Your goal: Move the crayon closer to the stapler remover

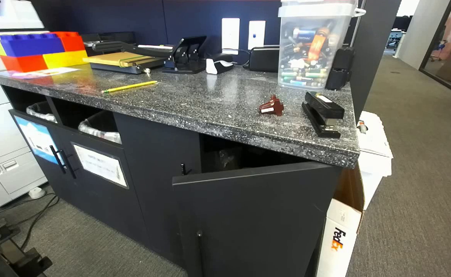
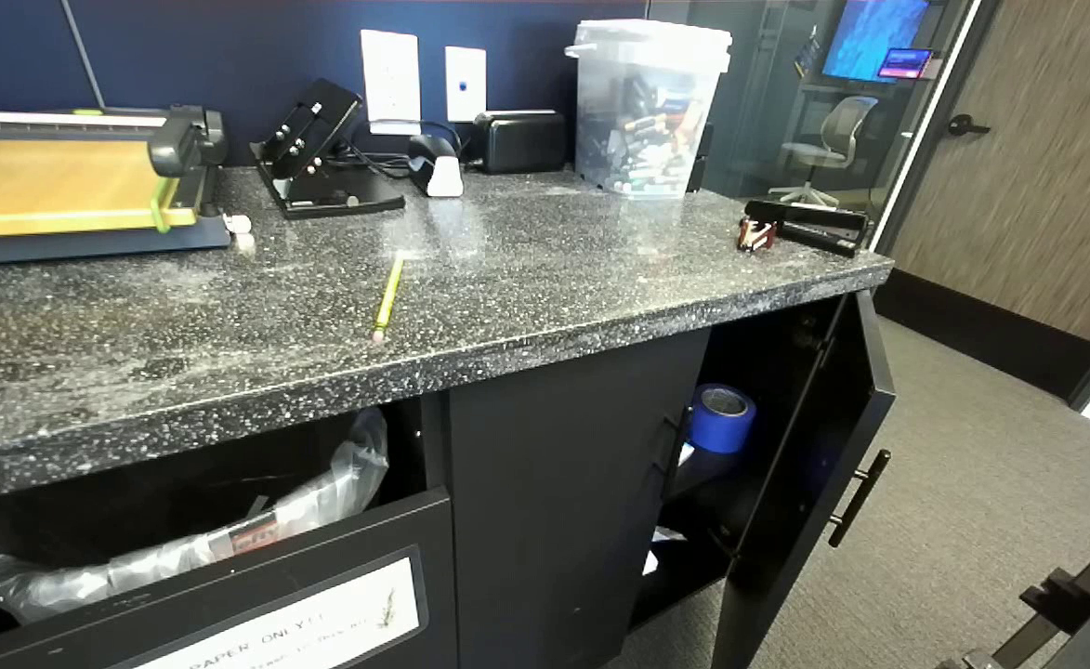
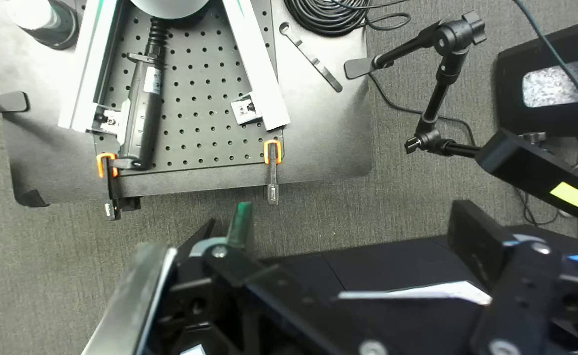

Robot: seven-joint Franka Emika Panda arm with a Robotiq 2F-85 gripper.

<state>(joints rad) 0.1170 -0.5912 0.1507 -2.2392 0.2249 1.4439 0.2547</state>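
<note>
The crayon [image 1: 129, 87] is a thin yellow stick lying on the speckled dark countertop [image 1: 206, 96], well apart from the stapler remover. It also shows in an exterior view [image 2: 389, 295], with one end toward the front edge. The stapler remover [image 1: 272, 106] is small and reddish-brown, and sits near the counter's end beside the black stapler [image 1: 322, 114]. It also shows in an exterior view [image 2: 755, 234]. My gripper [image 3: 357, 229] is in the wrist view only, with its fingers wide apart and nothing between them. It is away from the countertop; the crayon and remover are out of the wrist view.
A clear bin of batteries [image 1: 306, 50], a hole punch [image 1: 187, 55], a paper trimmer [image 2: 52, 186] and toy blocks [image 1: 40, 52] stand along the counter's back. A cabinet door [image 1: 248, 215] hangs open below. The wrist view shows the floor and a perforated base plate [image 3: 200, 98].
</note>
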